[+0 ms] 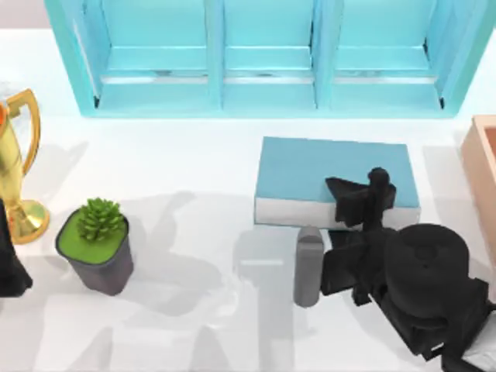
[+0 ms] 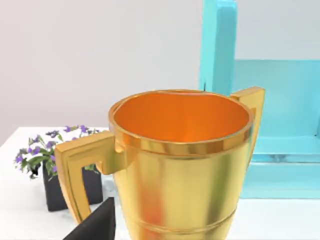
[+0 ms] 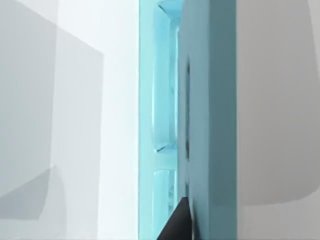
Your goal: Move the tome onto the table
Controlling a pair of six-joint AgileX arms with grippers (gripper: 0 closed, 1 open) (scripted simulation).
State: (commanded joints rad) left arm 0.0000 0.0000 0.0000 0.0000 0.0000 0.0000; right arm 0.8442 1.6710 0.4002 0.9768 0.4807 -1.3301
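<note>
White table (image 1: 201, 232), perhaps glossy, under tome (image 1: 310, 167)

Tome (image 1: 325, 172) held above table (image 1: 201, 163), before shelf unit (image 1: 263, 54) — potted plant (image 1: 97, 240) far left.

No legible text or labels anywhere

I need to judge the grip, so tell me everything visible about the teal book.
The tome is a thick hardcover with a plain teal-blue cover and white-grey page edges. It is held, closed, above the white table, in front of the turquoise shelf unit and right of centre. The right hand sits over its near right edge, one finger on the cover; the right wrist view shows that cover from close up.
</note>
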